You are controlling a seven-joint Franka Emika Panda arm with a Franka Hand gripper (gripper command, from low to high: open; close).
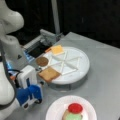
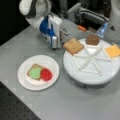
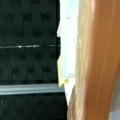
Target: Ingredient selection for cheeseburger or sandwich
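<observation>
Inventory, taken left to right across a front view, every place given relative to the white divided tray. Item: paper plate, well to the tray's left and apart from it, bearing the partly built sandwich, namely one toast square at the bottom, a green lettuce piece on it, and a red tomato disc lying against the lettuce's right edge; no upper toast on the stack. Item: gripper, blue and white, hanging just off the tray's upper-left rim, beside the second toast square; its fingers stand apart, and nothing shows held in it. Item: second toast square, in the tray's upper-left compartment, overhanging the rim. Item: dark brown patty, in the tray's top compartment. Item: cheese square, in the tray's upper-right compartment. Remaining compartments bare. Status, as judged: three pieces delivered to the plate; toast, patty and cheese remain on the tray, so the selection stands roughly half done. The wrist view shows a tan-brown edge filling its right side close up, probably the tray's toast.
</observation>
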